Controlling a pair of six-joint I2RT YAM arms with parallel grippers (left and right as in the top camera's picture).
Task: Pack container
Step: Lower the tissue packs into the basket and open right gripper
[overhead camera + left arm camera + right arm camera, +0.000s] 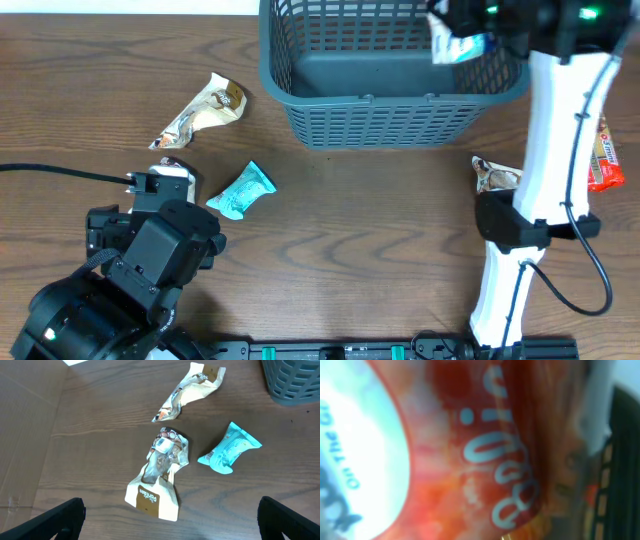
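Note:
The container, a dark grey-blue slotted basket (pixel 390 110), stands at the back middle; its corner shows in the left wrist view (pixel 295 380). My right gripper (pixel 447 28) is shut on a red, white and blue snack packet (pixel 464 47) and holds it over the basket's right end. That packet (pixel 470 450) fills the right wrist view and hides the fingers. My left gripper (pixel 170 527) is open and empty, high above the table, with a brown and white packet (pixel 160 472) lying below and ahead of its fingers. The basket floor that shows is bare.
A teal packet (pixel 242 190) (pixel 229 450) and a cream crumpled packet (pixel 205 110) (pixel 190 392) lie left of the basket. A brownish packet (pixel 495 177) and a red packet (pixel 605 160) lie by the right arm. A black cable (pixel 60 173) crosses the left.

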